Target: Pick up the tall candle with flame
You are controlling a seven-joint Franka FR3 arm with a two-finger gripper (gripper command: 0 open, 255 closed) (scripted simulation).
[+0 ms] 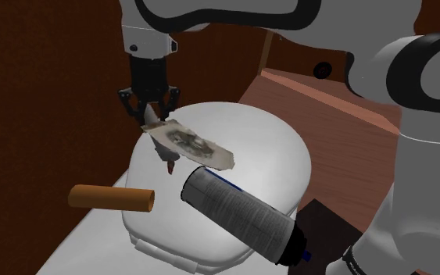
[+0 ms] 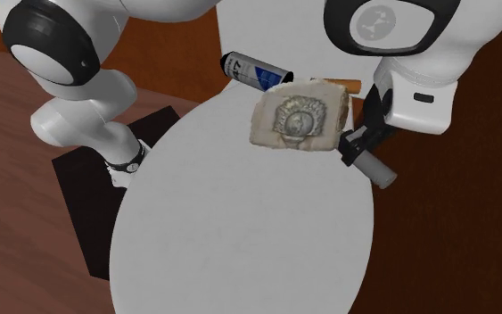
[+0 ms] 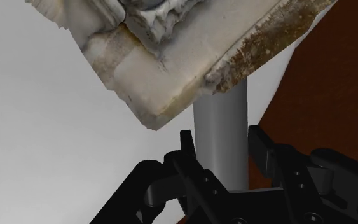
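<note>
The candle (image 3: 220, 121) is a plain grey cylinder clasped between my gripper's (image 3: 222, 143) two black fingers. Its far end runs under a carved, pale stone slab (image 3: 190, 44), so the top is hidden there. In the second exterior view the gripper (image 2: 360, 147) is shut on the candle (image 2: 381, 171) at the right rim of the white rounded surface (image 2: 240, 232), beside the slab (image 2: 298, 116). From the shoulder view the gripper (image 1: 149, 108) hangs over the slab's (image 1: 193, 144) upper left end, and a small reddish tip (image 1: 169, 162) pokes out below the slab.
A brown cylinder (image 1: 110, 198) lies at the white surface's (image 1: 265, 148) left edge. A long dark can with a blue label (image 1: 241, 215) lies near the slab. A reddish wooden ledge (image 1: 327, 101) stands behind, and the black stand (image 2: 88, 196) sits on brown floor.
</note>
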